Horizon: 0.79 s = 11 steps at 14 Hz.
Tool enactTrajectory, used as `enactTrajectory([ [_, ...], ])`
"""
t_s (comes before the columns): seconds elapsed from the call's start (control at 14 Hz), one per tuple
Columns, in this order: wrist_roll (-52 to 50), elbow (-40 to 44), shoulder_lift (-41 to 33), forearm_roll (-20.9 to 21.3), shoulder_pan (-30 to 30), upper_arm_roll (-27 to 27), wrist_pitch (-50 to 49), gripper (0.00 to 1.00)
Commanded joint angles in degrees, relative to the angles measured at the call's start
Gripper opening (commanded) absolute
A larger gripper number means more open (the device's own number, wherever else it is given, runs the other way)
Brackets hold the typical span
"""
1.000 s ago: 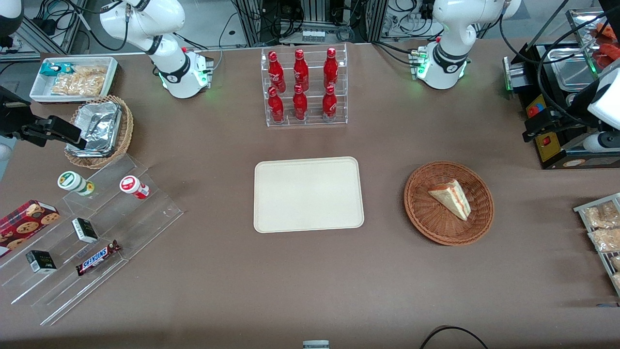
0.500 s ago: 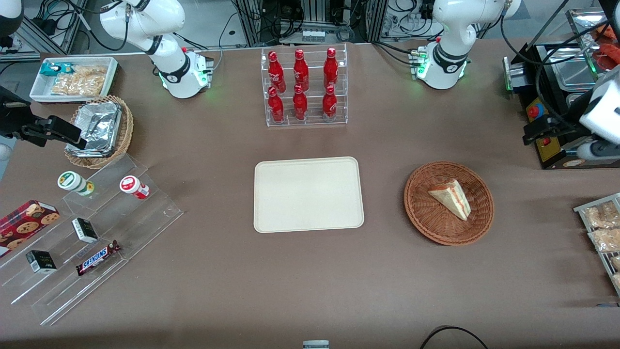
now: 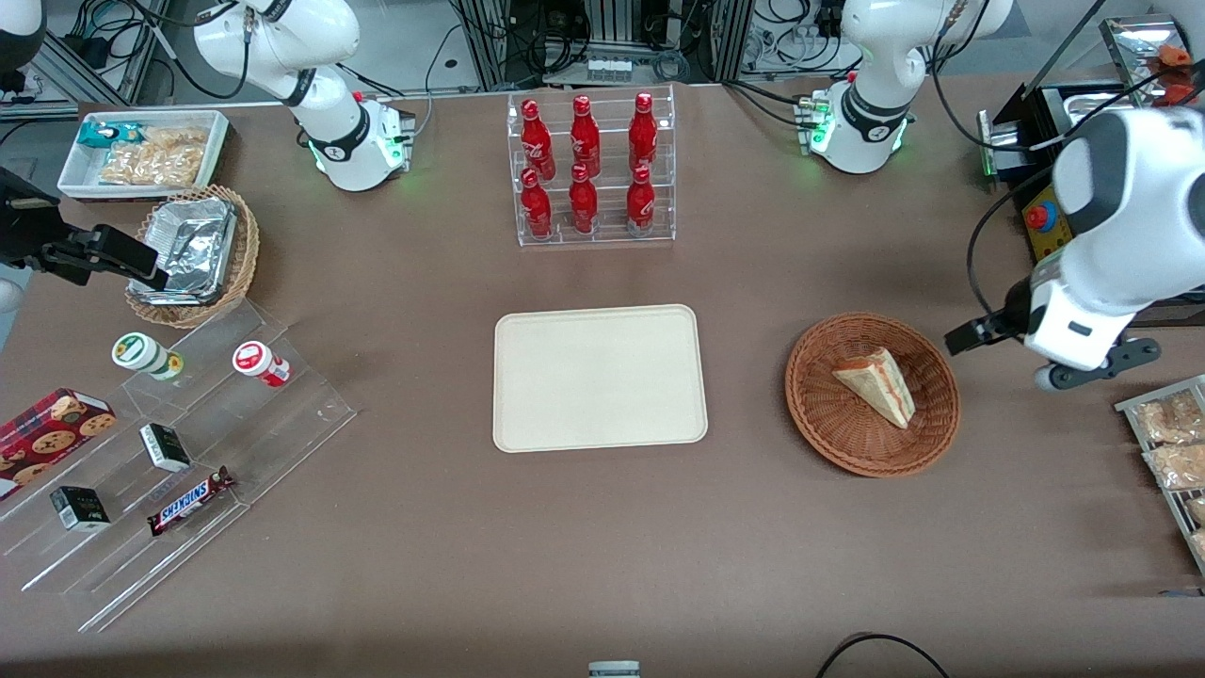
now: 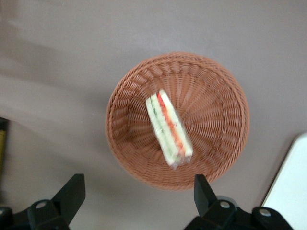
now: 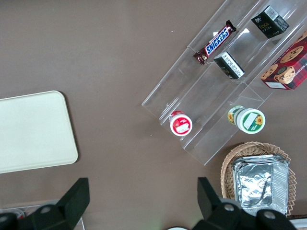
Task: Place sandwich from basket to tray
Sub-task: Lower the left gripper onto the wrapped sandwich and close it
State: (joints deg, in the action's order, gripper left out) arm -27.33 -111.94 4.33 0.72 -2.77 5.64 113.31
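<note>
The sandwich point(image 3: 877, 384), a pale wedge with red and green filling, lies in the round reddish-brown wicker basket point(image 3: 828, 424). The cream tray point(image 3: 599, 377) sits flat and bare at the table's middle, beside the basket toward the parked arm's end. My left gripper point(image 3: 984, 334) hangs above the table just beside the basket's rim, toward the working arm's end. In the left wrist view the gripper point(image 4: 138, 187) is open and empty, with the basket point(image 4: 211, 96) and the sandwich point(image 4: 169, 128) below it and a corner of the tray point(image 4: 292, 191) showing.
A clear rack of red bottles point(image 3: 591, 169) stands farther from the camera than the tray. A black machine point(image 3: 1045, 207) and a rack of snack packets point(image 3: 1172, 443) flank the working arm. A stepped acrylic stand point(image 3: 179, 443), a tan foil basket point(image 3: 193, 254) and a white bin point(image 3: 141, 151) lie toward the parked arm's end.
My left arm has swung in from the table's edge toward the basket and nearer the camera. The sandwich, basket and tray have not moved.
</note>
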Motion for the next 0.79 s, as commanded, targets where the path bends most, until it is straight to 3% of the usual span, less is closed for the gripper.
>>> enactTrajectory([
  [0.0, -14.3, -7.3, -0.6, 1.0, 2.0, 0.1, 10.8, 1.0],
  [0.14, -20.9, -10.5, -0.3, 1.0, 2.9, 0.1, 14.6, 1.0],
  [0.71, -21.4, -13.5, 5.4, 1.2, 5.7, 0.1, 18.6, 1.0],
])
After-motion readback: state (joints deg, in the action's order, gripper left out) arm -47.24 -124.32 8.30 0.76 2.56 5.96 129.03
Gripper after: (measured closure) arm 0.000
